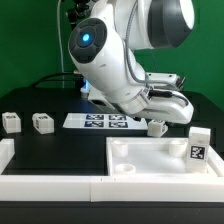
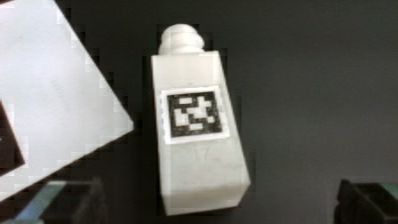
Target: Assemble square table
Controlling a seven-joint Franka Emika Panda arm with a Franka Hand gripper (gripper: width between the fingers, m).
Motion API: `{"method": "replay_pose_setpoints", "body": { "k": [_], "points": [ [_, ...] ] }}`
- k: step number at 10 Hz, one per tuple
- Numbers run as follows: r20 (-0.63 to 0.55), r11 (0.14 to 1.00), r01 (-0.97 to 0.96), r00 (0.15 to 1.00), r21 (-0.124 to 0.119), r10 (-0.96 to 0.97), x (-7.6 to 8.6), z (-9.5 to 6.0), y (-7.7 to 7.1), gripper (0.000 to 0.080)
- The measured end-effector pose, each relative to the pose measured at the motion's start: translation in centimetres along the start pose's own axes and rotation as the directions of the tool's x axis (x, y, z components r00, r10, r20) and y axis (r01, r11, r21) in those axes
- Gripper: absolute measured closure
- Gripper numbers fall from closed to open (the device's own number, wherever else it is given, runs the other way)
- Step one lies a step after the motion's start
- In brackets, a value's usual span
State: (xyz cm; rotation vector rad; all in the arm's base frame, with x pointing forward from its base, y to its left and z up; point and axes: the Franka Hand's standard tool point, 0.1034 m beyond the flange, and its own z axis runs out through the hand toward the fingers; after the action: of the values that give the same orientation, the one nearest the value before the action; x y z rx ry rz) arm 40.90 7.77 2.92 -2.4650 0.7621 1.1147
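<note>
Slab (image 1: 150, 162) flat on worktop (image 1: 40, 100). Two legs (image 1: 11, 122) (image 1: 42, 122) well off slab, exterior view's left. Tagged leg (image 1: 197, 146) upright at slab's rim.

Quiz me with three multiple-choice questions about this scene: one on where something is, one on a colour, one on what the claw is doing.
1. Where is the big square slab?
A. Flat on the worktop, in front of the arm
B. Held up in the air
C. Leaning against the back wall

2. What colour is the worktop?
A. Red
B. Yellow
C. Black

3. How is the claw?
A. Shut on a leg
B. Open, above a lying leg
C. Shut on nothing

Answers:
1 A: in the exterior view the slab lies flat, nearest the camera.
2 C: the bare surface around the white parts is black.
3 B: in the wrist view the fingers stand wide on either side of the leg, with dark gaps between.
</note>
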Motion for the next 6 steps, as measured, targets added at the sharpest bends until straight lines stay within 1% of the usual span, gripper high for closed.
{"method": "replay_pose_setpoints", "body": {
  "k": [2, 3, 4, 5, 6],
  "points": [
    [0.006, 1.000, 0.002, 1.000, 0.002, -0.002, 0.0, 0.3, 0.2, 0.0150],
    [0.033, 1.000, -0.011, 0.999, -0.002, 0.011, -0.1, 1.7, 0.8, 0.0150],
    [0.060, 1.000, -0.024, 0.998, -0.004, 0.024, -0.2, 3.1, 1.1, 0.0150],
    [0.072, 1.000, -0.024, 0.997, -0.012, 0.024, -0.2, 3.8, 1.1, 0.0150],
    [0.067, 1.000, -0.025, 0.997, -0.012, 0.025, -0.1, 3.6, 1.1, 0.0150]
  ]
}}
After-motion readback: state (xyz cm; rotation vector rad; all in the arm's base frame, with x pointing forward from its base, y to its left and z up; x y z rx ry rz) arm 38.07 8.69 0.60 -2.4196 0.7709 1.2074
